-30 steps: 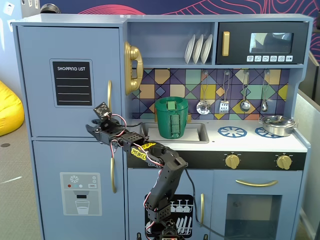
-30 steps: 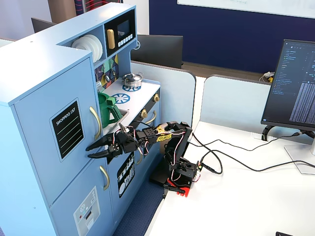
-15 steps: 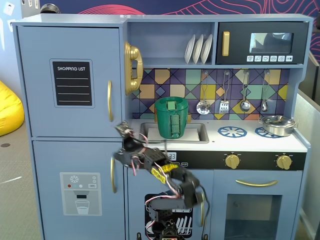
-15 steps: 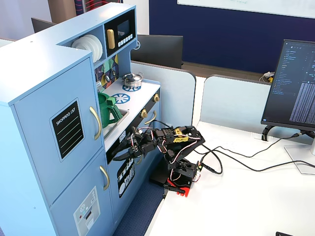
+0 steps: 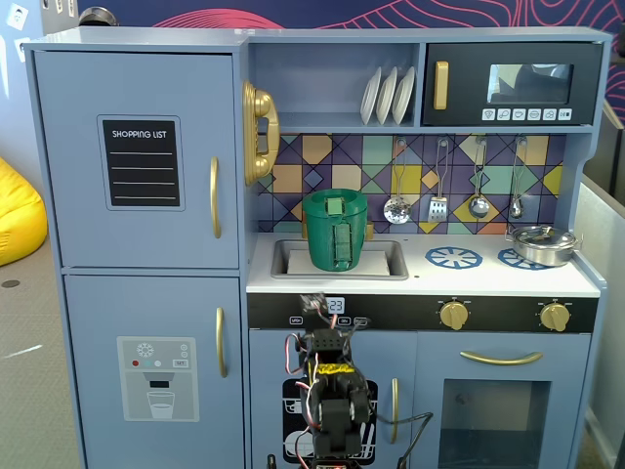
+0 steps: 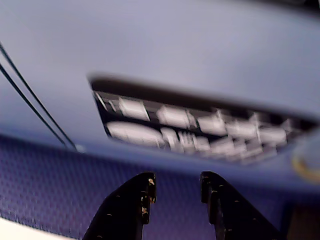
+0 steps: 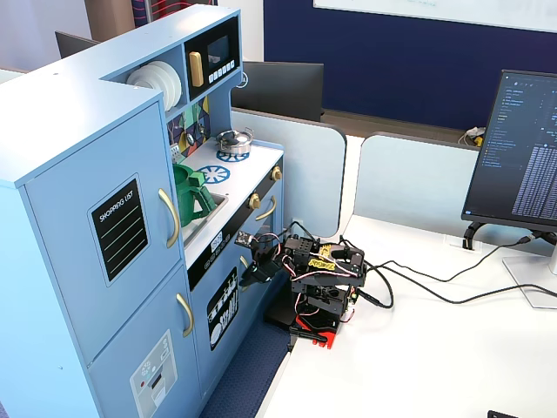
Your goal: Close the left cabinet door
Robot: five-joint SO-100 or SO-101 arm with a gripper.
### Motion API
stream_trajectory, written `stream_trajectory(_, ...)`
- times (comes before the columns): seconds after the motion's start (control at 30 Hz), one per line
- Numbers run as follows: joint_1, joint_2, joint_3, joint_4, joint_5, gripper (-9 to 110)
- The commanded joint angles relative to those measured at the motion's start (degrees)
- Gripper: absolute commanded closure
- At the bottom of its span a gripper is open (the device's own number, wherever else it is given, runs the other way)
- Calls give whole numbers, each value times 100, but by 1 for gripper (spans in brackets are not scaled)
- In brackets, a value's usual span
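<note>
The left cabinet door is light blue with a black "SHOPPING LIST" panel and a gold handle. It sits flush with the cabinet front in both fixed views. My gripper is low in front of the small dishwasher door, well right of and below the left door. In the wrist view my gripper is open and empty, with its black fingers apart. It points at the blurred dishwasher graphic.
The arm's base stands on the white table beside the toy kitchen, with cables trailing right to a monitor. A green jug sits in the sink. A blue mat lies below the cabinet. The water-dispenser door is shut.
</note>
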Motion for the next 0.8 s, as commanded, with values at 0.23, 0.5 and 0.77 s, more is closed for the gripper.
stream_trajectory(0.23, 492, 703, 88, 2373, 1028, 102)
stream_trajectory(0.5, 545, 853, 97, 4061, 967, 102)
stream_trajectory(0.77, 580, 853, 97, 4254, 1468, 102)
